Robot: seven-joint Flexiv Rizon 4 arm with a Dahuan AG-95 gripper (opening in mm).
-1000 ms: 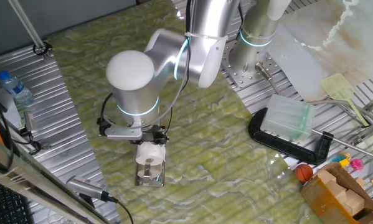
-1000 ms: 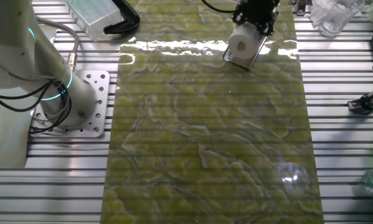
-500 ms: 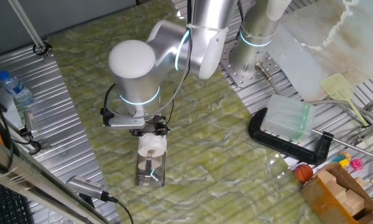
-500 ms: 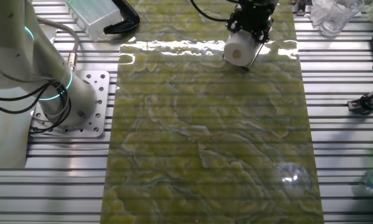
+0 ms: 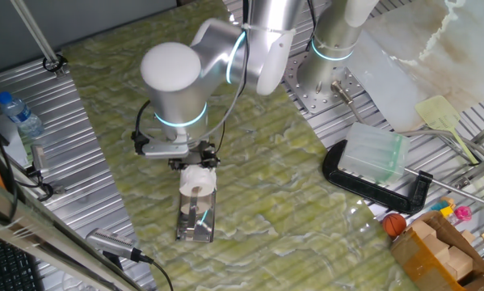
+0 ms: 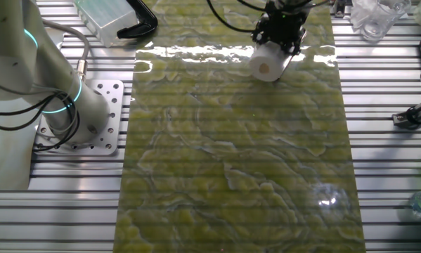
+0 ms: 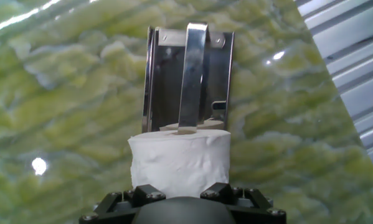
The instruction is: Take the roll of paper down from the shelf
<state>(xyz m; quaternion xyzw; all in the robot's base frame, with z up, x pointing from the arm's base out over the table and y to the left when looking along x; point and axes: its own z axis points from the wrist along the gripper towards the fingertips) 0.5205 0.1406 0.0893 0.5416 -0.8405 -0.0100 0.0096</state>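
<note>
The roll of paper [image 5: 198, 180] is a small white roll with a brownish core hole. My gripper [image 5: 195, 166] is shut on it from above. The roll hangs at the back end of the shelf [image 5: 195, 220], a shiny metal plate lying on the green mat. In the other fixed view the roll [image 6: 265, 65] sits just left of the plate's edge [image 6: 290, 62], under the gripper [image 6: 280, 34]. In the hand view the roll [image 7: 180, 158] fills the space before the gripper [image 7: 181, 190], and the shelf's bar [image 7: 192, 74] enters its core. The fingertips are hidden behind the roll.
A black C-clamp [image 5: 371, 184] holds a clear ribbed plastic box [image 5: 374, 153] at the right. The arm's base [image 5: 330, 48] stands at the back. A water bottle [image 5: 20, 113] lies at the left. A cardboard box [image 5: 444, 250] with small items sits at the right front.
The gripper has drawn the roll back along the shelf's bar, toward the robot base. More of the bare metal plate now shows beyond the roll.
</note>
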